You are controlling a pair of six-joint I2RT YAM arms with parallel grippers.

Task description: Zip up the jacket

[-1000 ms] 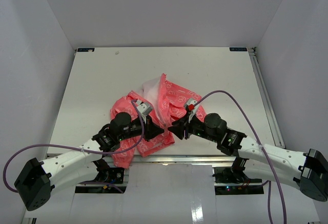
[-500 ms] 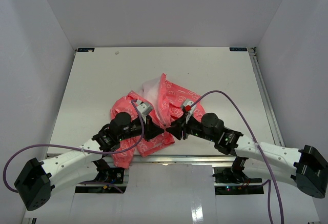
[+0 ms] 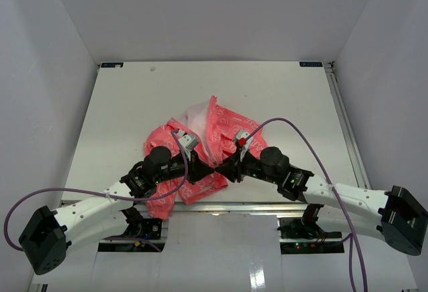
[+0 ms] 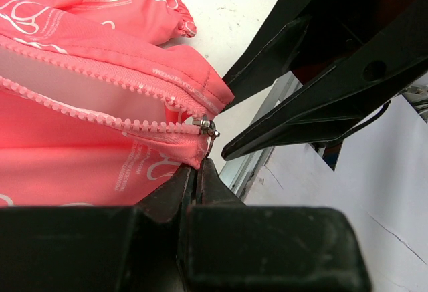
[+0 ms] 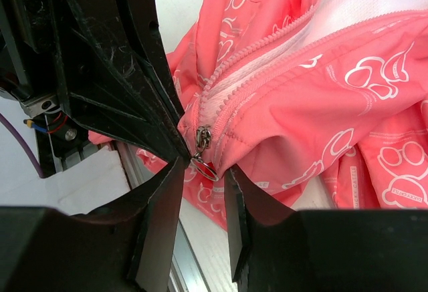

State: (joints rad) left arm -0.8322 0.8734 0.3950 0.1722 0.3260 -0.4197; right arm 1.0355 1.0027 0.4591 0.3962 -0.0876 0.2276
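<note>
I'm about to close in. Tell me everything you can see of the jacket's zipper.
The zipper is coral pink with plastic-looking teeth, sewn along the front edges of the jacket. Its two rows lie apart with white lining between and meet at a small silver metal slider by the bottom hem, so it is almost fully undone. A metal pull tab hangs from the slider. The left gripper is shut on the hem beside the slider; the right gripper holds its jaws apart on either side of the pull tab.
</note>
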